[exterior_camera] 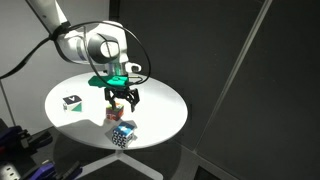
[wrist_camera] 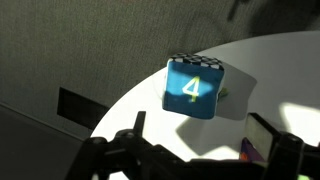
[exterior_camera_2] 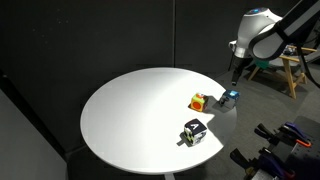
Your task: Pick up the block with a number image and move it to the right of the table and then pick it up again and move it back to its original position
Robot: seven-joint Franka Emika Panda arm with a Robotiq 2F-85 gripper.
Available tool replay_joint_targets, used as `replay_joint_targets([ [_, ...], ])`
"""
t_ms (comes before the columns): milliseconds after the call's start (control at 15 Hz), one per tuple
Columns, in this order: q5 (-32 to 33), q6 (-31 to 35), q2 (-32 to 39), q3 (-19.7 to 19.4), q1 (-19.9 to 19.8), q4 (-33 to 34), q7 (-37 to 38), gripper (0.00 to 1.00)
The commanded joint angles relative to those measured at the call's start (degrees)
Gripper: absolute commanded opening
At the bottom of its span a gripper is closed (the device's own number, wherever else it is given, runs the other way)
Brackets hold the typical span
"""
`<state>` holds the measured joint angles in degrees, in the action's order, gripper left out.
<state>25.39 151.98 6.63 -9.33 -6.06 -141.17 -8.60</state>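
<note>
Blue, with a white 4 on its face: the block with a number image [wrist_camera: 195, 90] is appearing in the wrist view, sitting right by the rim of the table [wrist_camera: 275, 70]. That numeral is showing only here. The gripper [exterior_camera: 122, 99] is hovering above the tabletop, jaws spread wide, gripping nothing; its dark fingers [wrist_camera: 130, 140] are staying clear of the block. In an exterior view the red-and-yellow cube [exterior_camera_2: 198, 101] is lying just beside the block, and the white cube with a black top [exterior_camera_2: 194, 131] is sitting apart, nearer another stretch of the edge.
</note>
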Motion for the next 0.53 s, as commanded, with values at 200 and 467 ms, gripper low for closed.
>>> replay_joint_targets([
  [200,-0.5,2.5,4.8,-0.1,-1.5,1.9,-5.8,1.00],
  [467,-1.1,4.0,7.7,0.0,-2.2,2.8,-7.5,1.00],
])
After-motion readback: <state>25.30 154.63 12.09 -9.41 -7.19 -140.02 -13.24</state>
